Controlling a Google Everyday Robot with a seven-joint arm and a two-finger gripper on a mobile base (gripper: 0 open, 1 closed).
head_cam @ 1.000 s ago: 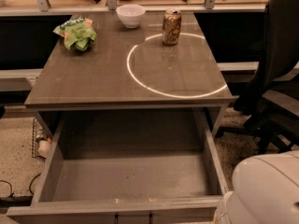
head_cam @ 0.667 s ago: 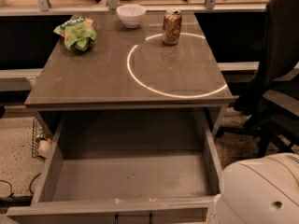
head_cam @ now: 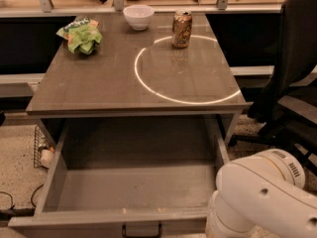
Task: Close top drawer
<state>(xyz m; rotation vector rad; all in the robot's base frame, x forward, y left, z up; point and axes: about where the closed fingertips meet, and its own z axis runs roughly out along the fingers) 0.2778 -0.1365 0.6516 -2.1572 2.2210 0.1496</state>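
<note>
Currently | top drawer (head_cam: 106, 218) fully open, near centre, handle (head_cam: 141, 230) at near edge | gripper out of view beyond white arm (head_cam: 262, 197) near right, state cannot be told | risk: off-centre push from right could skew and jam drawer

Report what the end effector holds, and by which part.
Cannot tell: the end effector is out of view; only the white arm shows, lower right. Nothing grips the handle of the top drawer.
</note>
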